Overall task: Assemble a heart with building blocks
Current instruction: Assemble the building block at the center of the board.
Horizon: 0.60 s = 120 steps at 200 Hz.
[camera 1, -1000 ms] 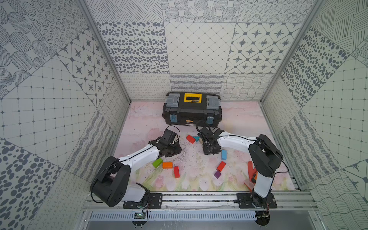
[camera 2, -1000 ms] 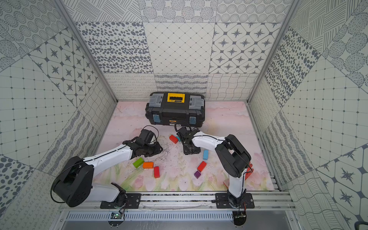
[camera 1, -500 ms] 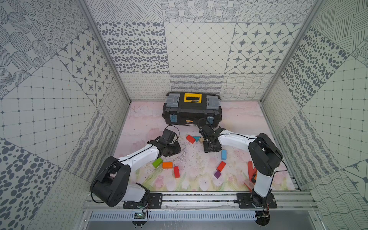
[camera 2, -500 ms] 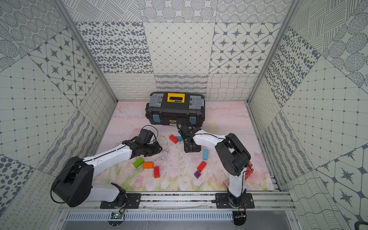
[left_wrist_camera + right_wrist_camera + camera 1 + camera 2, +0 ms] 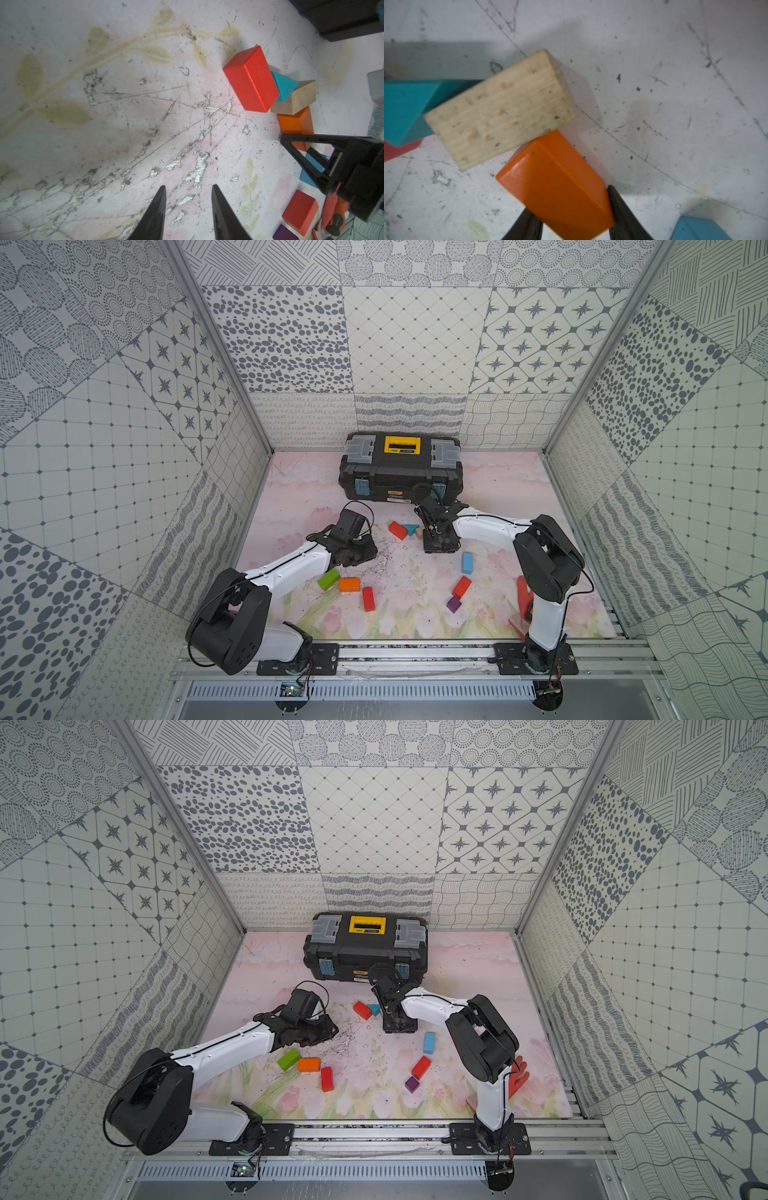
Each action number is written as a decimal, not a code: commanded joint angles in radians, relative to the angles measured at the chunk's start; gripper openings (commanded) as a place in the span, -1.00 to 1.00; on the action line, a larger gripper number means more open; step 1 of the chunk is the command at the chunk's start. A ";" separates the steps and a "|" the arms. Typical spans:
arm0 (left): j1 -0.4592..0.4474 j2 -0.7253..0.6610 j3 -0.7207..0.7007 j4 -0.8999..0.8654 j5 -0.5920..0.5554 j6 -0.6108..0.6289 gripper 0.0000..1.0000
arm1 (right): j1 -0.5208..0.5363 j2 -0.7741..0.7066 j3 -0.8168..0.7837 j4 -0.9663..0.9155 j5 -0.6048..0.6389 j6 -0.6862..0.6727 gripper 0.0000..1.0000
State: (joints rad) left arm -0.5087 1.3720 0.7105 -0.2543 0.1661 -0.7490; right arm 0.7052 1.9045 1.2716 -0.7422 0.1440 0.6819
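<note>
– Top views both show the surface (image 5: 415,589) low in the centre of the frame, with the blocks (image 5: 467,563) scattered in a loose ring below the toolbox (image 5: 401,479). How do the hands stand?

– The left hand (image 5: 188,186) has its jaws partly apart with nothing between them, over bare surface. The right hand (image 5: 570,200) is closed on the orange brick (image 5: 556,180), pinching its long sides toward one end. The brick's far end touches the wood brick (image 5: 500,108).

– Will the bricks handle easily?

– I'd think so: they look rigid and light, with nothing to break. The painted faces look glossy, so they're probably a bit slick. A pinch across the flat long sides, nearer the middle, should keep a brick from pivoting. I'd guess they slide readily, so a nudge could shove a neighbour too.

– And the smaller pieces?

– The teal triangle (image 5: 283,87) sits between the red brick (image 5: 252,79) and the wood brick, and seems to touch both, at the centre of a top view. Its sloped faces would likely squeeze out of the jaws, so I'd take it by the flat parallel ones. The purple cube (image 5: 454,604), lower right of centre, lies against the end of a red brick. Any clear opposite faces would do, but it's small and needs careful centring.
</note>
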 commanded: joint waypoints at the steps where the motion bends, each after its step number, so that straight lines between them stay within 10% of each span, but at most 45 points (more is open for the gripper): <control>1: 0.006 -0.011 -0.003 -0.030 -0.007 0.027 -0.27 | -0.004 0.009 0.028 -0.006 0.018 0.025 -0.02; 120: 0.006 -0.026 -0.006 -0.037 -0.012 0.024 -0.28 | -0.013 0.001 0.025 0.002 0.024 0.036 -0.01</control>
State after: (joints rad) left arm -0.5087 1.3556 0.7105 -0.2764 0.1669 -0.7490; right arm 0.6975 1.9045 1.2747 -0.7441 0.1509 0.6991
